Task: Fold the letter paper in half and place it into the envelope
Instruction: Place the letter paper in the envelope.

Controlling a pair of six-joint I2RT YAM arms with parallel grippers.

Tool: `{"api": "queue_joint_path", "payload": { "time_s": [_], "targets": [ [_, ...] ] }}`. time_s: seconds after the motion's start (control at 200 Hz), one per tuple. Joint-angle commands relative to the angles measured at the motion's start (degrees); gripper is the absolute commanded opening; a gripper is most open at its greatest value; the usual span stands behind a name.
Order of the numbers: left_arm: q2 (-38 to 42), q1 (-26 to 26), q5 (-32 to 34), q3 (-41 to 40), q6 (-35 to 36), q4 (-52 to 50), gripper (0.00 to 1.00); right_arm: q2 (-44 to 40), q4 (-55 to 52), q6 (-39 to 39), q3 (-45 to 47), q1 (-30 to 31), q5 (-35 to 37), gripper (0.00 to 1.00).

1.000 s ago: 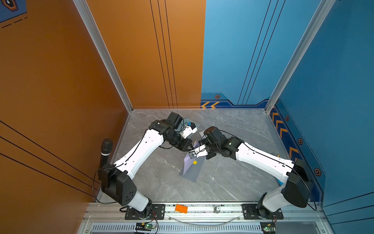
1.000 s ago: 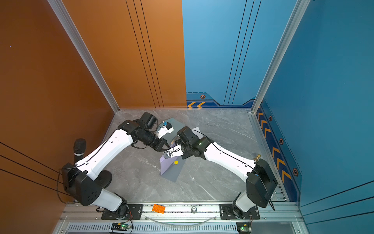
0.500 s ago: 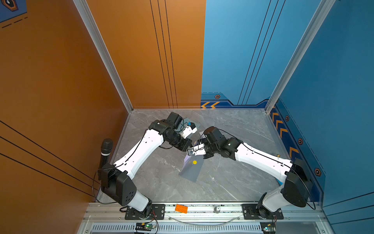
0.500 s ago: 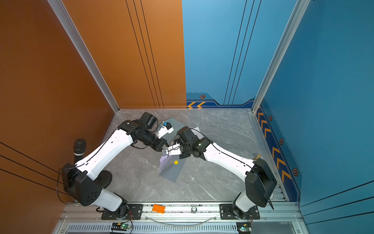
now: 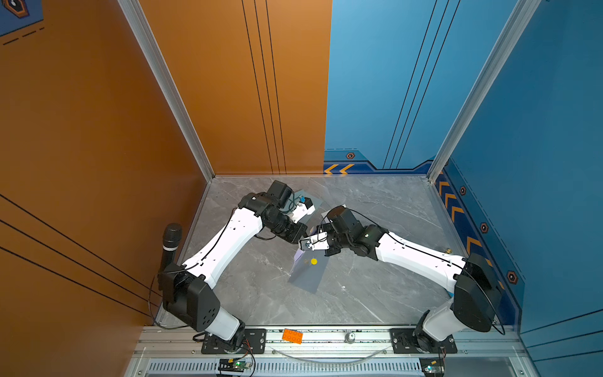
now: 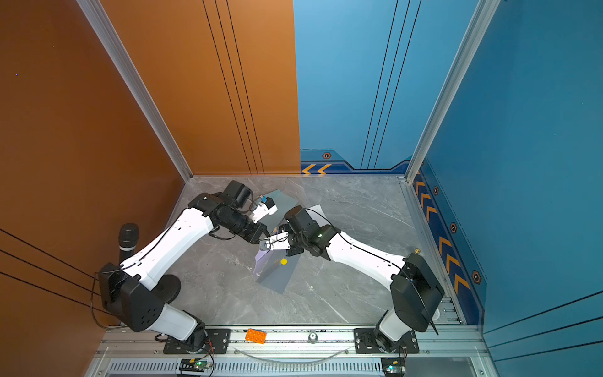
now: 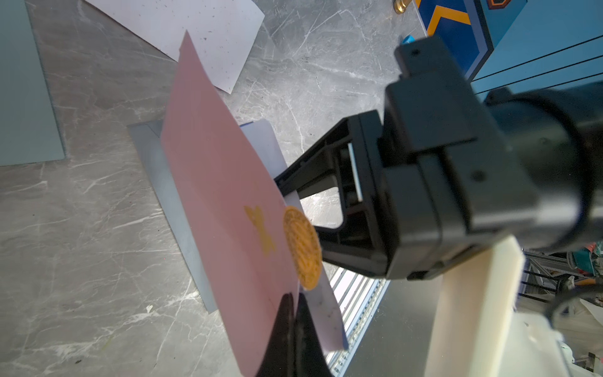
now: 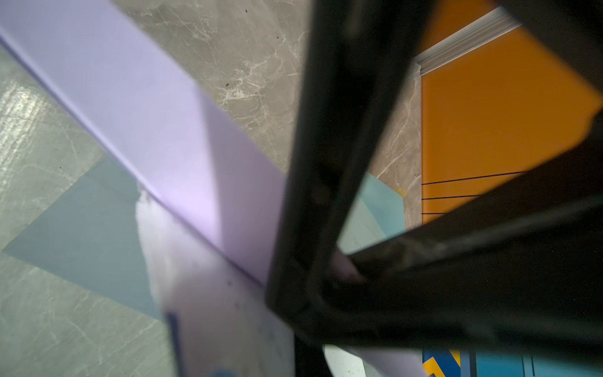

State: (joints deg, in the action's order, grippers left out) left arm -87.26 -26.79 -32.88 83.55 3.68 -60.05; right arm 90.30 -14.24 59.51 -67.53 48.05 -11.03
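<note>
A: What do we see, from the left?
B: Our left gripper (image 7: 290, 313) is pinched tight on the flap edge of the envelope (image 7: 215, 169), which stands tilted near the middle of the table (image 5: 375, 202), over a flat grey sheet (image 5: 308, 279).
A: And on the right?
B: Our right gripper (image 7: 282, 186) is clamped on the envelope's pale panel behind the flap. A white sheet (image 7: 195, 29) lies farther back.

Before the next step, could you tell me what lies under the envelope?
A grey sheet shows beneath the envelope, partly covered by it. The letter behind it is largely hidden.
</note>
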Motion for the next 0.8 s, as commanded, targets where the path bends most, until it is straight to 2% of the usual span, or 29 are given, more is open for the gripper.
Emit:
{"api": "queue_joint_path", "payload": {
  "time_s": [0.0, 0.456, 0.796],
  "targets": [
    [1.9, -0.4, -3.5, 0.1, 0.7, 0.2, 0.00, 2.0, 1.5, 0.0, 1.7, 0.8, -0.1, 0.00],
    [3.9, 0.3, -4.5, -1.2, 0.4, 0.4, 0.00, 2.4, 4.0, -0.5, 3.6, 1.2, -1.9, 0.00],
    [3.1, 0.7, -1.4, -2.3, -0.3, 0.3, 0.00, 0.0, 5.0, -4.6, 3.7, -0.2, -4.8, 0.00]
  ]
}}
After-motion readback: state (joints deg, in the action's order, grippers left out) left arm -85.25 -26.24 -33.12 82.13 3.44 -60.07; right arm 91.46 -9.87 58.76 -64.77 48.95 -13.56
